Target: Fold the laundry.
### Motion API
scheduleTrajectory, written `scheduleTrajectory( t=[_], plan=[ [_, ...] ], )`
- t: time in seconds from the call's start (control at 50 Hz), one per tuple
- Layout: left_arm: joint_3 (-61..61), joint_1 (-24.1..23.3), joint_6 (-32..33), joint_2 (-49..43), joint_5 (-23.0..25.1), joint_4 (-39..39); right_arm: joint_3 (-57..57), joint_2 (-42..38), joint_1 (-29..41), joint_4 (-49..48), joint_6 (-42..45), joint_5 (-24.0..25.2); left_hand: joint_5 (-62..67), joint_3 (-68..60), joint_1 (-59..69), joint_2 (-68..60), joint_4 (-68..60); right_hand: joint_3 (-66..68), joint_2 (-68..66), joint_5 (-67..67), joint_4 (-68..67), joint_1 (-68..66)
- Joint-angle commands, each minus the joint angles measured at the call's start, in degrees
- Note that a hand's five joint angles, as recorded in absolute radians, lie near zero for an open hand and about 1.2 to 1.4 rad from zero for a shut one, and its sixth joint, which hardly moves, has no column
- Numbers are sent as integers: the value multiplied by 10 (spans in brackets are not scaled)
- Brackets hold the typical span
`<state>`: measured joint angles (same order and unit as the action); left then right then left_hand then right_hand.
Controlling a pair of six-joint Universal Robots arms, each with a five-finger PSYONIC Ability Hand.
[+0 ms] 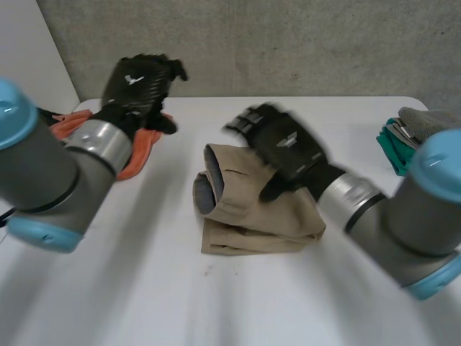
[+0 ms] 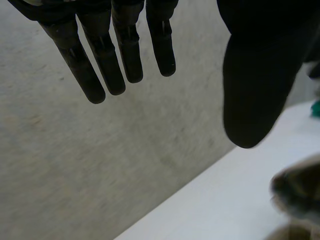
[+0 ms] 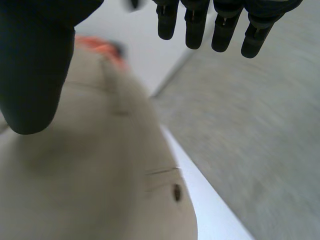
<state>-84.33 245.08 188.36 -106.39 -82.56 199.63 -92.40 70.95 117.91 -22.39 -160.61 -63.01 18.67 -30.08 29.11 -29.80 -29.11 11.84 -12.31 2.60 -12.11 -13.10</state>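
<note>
We found the tan garment point(image 1: 248, 216) lying in the middle of the white table point(image 1: 144, 288) as a thick folded bundle. The right hand point(image 1: 284, 148) hovered over its far part, fingers point(image 3: 195, 30) straight and thumb held well apart, gripping nothing. The left hand point(image 1: 140, 83) was raised off the table above an orange cloth point(image 1: 140, 151) at the far left. Its fingers point(image 2: 100, 65) were likewise straight and spread from the thumb, and it was empty. A pile of green and grey cloths point(image 1: 410, 133) sat at the far right edge, well apart from the bundle. We judged the step in hand to be finishing or tidying this fold. To do it well, we thought the right hand should come down flat on the upper layer and press along the crease, not pluck at one corner, so that the stacked layers did not slide apart. The left hand could steady the open end. That open end, showing a grey lining, pointed toward the robot's left, and the stacked folded edges faced the near side of the table. As far as we could judge with the hand covering part of it, the bundle's long axis ran slantwise from far-left to near-right. In the right wrist view a small button point(image 3: 176, 192) and a pocket seam showed on the upper face.
</note>
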Motion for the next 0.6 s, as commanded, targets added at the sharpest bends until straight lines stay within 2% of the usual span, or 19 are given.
scheduleTrajectory(
  t=[0.02, 0.1, 0.14, 0.22, 0.3, 0.42, 0.6],
  plan=[
    [117, -71, -58, -107, -1, -43, 13, 45, -94, 89, -166, -49, 32, -18, 28, -21, -28, -18, 23, -26, 21, 31],
    [161, -101, -62, -164, -25, -121, 67, -11, -97, 151, -146, -52, 34, -20, 30, -23, -30, -18, 23, -26, 21, 31],
    [170, -108, -62, -183, -59, -149, 110, -50, -97, 187, -128, -52, 32, -18, 28, -21, -28, -18, 23, -26, 21, 31],
    [172, -146, -58, -211, -119, -163, 183, -116, -97, 250, -101, -50, 27, -13, 23, -16, -23, -18, 23, -26, 21, 31],
    [167, -164, -56, -239, -152, -173, 220, -166, -97, 275, -89, -51, 9, 5, 5, 2, -5, -18, 23, -26, 21, 31],
    [169, -160, -53, -268, -161, -213, 242, -224, -95, 298, -41, -56, -58, 72, -63, 70, 63, -18, 23, -26, 21, 31],
    [166, -143, -43, -262, -158, -233, 248, -231, -88, 299, 38, -93, -117, 131, -122, 128, 122, -18, 23, -26, 21, 31]
  ],
)
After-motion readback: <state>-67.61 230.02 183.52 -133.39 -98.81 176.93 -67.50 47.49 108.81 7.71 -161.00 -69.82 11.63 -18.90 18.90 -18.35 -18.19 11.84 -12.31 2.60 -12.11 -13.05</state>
